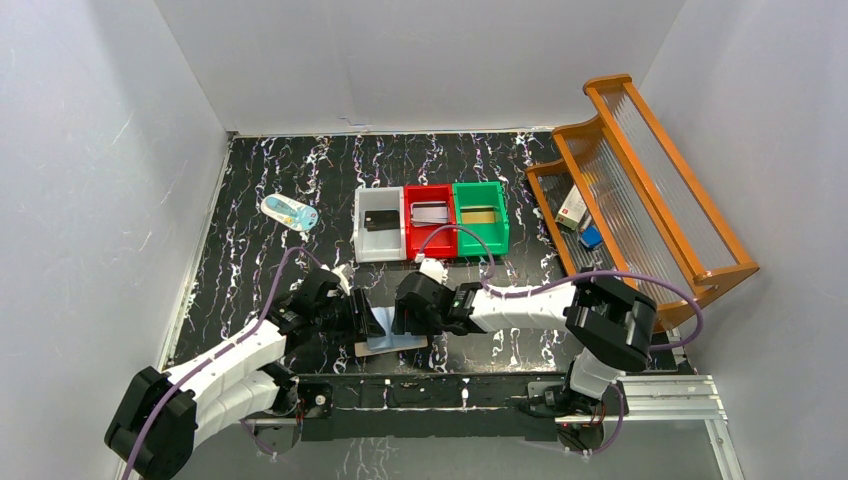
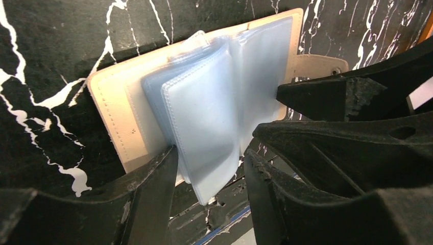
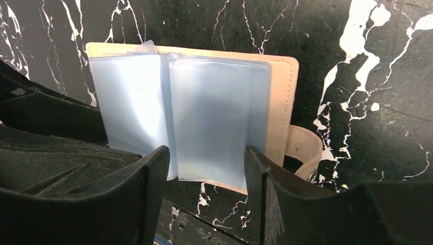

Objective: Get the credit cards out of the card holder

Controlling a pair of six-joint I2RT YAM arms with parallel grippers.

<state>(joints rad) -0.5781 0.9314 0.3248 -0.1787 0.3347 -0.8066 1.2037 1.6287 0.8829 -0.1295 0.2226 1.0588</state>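
Right wrist: card holder (image 3: 283,102) sleeve edges fill right end effector (image 3: 207,159) gap.

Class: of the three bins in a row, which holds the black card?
The white bin, leftmost, holds the black card; the red bin has a grey card, the green bin a gold card.

Table (image 1: 480,160): black with white veining. Card holder (image 3: 285,102): beige cover, pale blue pockets. White bin (image 1: 362,240), red bin (image 1: 430,251), green bin (image 1: 481,243). Rack (image 1: 740,268): orange-brown.
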